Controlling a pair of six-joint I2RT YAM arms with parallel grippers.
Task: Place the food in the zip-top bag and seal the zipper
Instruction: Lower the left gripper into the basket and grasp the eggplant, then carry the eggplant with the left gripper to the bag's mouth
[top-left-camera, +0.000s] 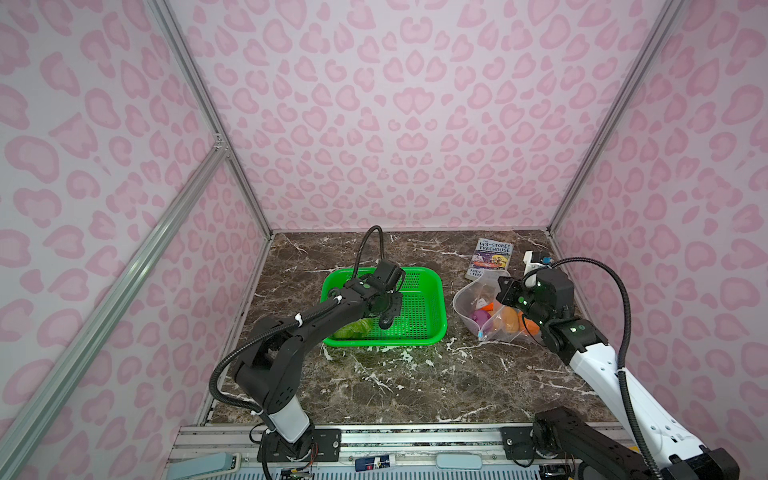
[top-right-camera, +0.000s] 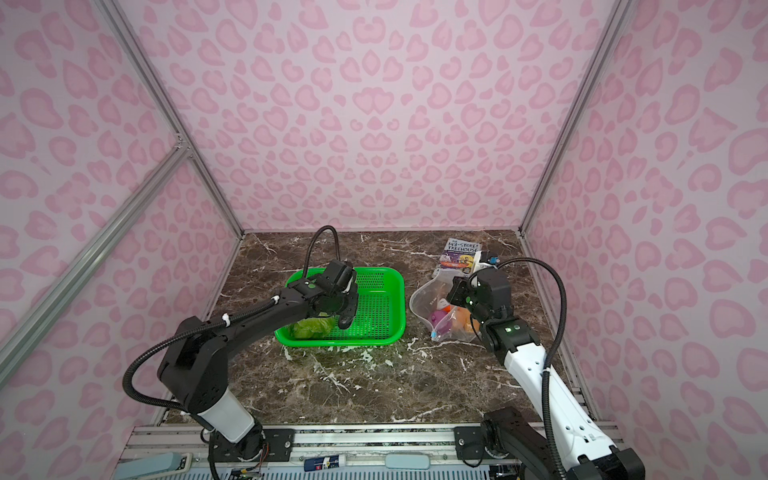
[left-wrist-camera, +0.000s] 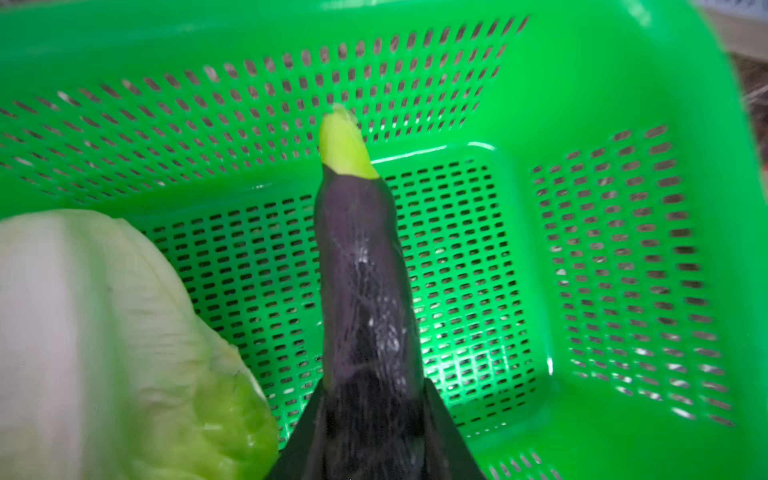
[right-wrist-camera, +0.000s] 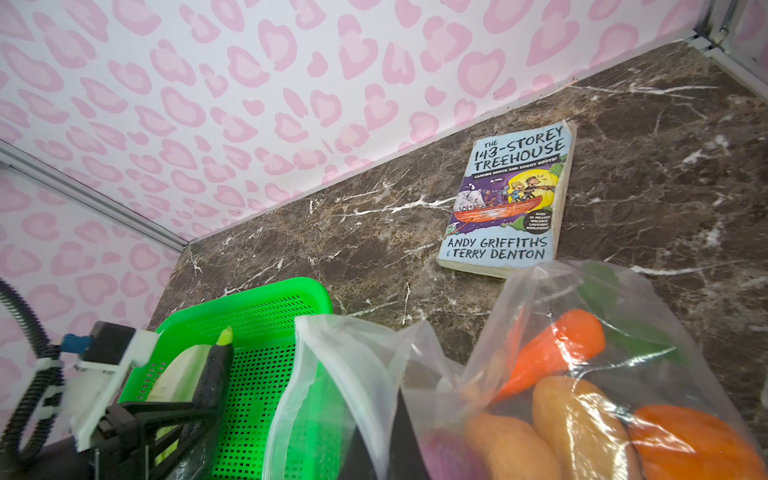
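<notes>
My left gripper (left-wrist-camera: 374, 399) is shut on the thick end of the dark eggplant (left-wrist-camera: 361, 270), whose green tip points away over the green mesh basket (left-wrist-camera: 623, 83). In both top views the left gripper (top-left-camera: 388, 313) (top-right-camera: 345, 313) hangs over the basket. The white-green cabbage (left-wrist-camera: 104, 332) (top-left-camera: 353, 328) lies in the basket beside it. To the right, my right gripper (right-wrist-camera: 386, 449) (top-left-camera: 506, 293) is shut on the rim of the zip-top bag (right-wrist-camera: 353, 365) (top-left-camera: 473, 299), whose mouth gapes towards the basket. Inside lie a carrot (right-wrist-camera: 552, 353), potatoes (right-wrist-camera: 577, 424), a pumpkin (right-wrist-camera: 698, 444) and a purple onion (right-wrist-camera: 444, 457). The zipper's blue slider (top-left-camera: 481, 333) sits at the bag's near corner.
A paperback book (top-left-camera: 492, 257) (right-wrist-camera: 511, 199) lies flat behind the bag near the back wall. The basket (top-left-camera: 382, 343) stands mid-table, a hand's width left of the bag. Pink patterned walls close in the back and both sides of the dark marble table (top-left-camera: 395, 386).
</notes>
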